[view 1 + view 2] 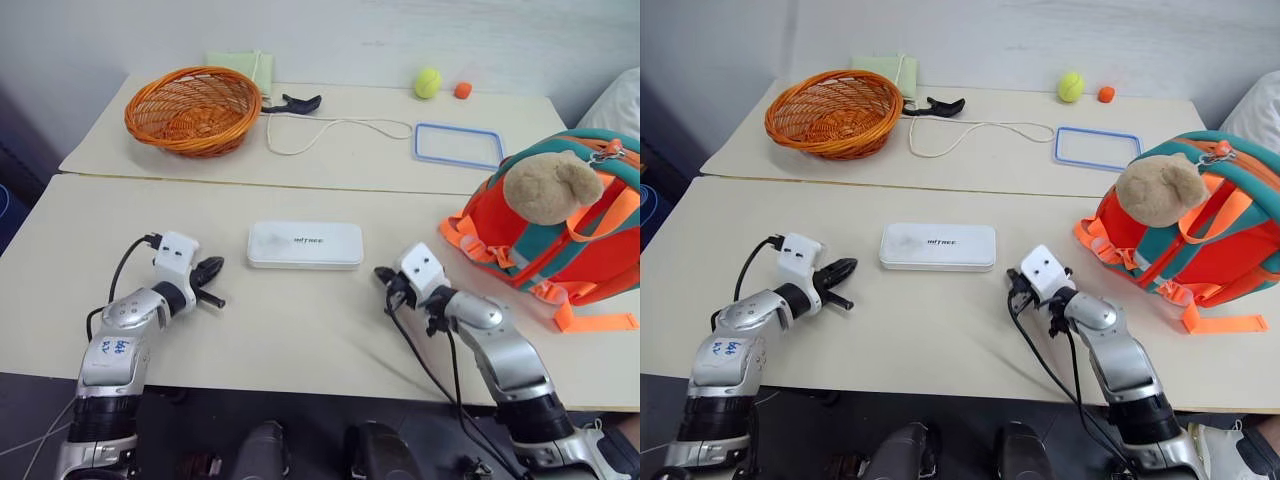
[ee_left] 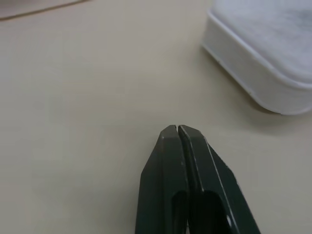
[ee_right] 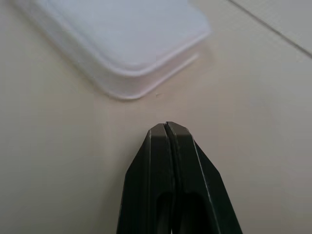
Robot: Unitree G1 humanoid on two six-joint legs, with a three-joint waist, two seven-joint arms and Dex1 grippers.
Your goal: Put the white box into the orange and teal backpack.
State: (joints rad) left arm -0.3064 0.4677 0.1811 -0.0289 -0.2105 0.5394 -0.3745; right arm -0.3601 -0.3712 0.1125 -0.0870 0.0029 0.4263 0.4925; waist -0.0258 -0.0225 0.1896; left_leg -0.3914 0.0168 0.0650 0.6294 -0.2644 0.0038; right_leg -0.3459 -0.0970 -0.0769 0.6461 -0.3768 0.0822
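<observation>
The white box (image 1: pixel 305 244) lies flat in the middle of the near table, its small dark lettering facing up. My left gripper (image 1: pixel 213 282) hovers just left of it, shut and empty, with a small gap to the box's end (image 2: pixel 268 53). On the box's other side my right gripper (image 1: pixel 382 272) is also shut and empty, pointing at the near right corner (image 3: pixel 122 34) without touching it. The orange and teal backpack (image 1: pixel 480 215) stands at the table's right, a tan plush toy (image 1: pixel 545 185) on its front and orange straps trailing onto the table.
On the far table sit a woven orange basket (image 1: pixel 192 108), a black clip (image 1: pixel 295 102) with a looped white cord (image 1: pixel 330 130), a blue-rimmed lid (image 1: pixel 459 145), a tennis ball (image 1: pixel 428 82) and a small orange ball (image 1: pixel 462 90). A seam separates the two tables.
</observation>
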